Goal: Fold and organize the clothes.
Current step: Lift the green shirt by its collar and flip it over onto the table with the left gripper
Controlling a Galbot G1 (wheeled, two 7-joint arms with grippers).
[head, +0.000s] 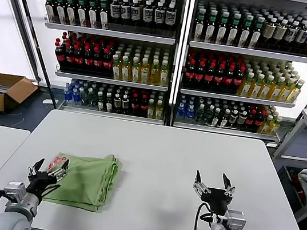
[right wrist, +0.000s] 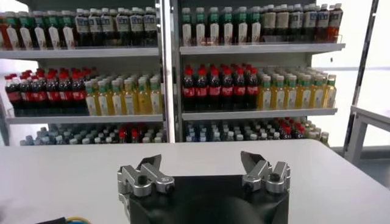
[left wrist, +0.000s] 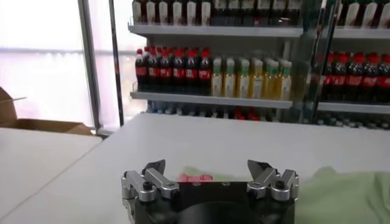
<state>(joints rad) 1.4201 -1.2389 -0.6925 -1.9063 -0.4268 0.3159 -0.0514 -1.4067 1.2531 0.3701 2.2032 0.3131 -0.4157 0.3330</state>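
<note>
Just ahead of the wide-open, empty left gripper (head: 48,170) the polo shirt (head: 87,179) lies folded, only tidying left, right gripper (head: 214,186) likewise open, empty

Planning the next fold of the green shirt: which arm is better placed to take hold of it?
Probably the left. The left gripper hangs open right at the near-left edge of the folded green shirt. The right gripper, also open, is over bare table, well away from it.
</note>
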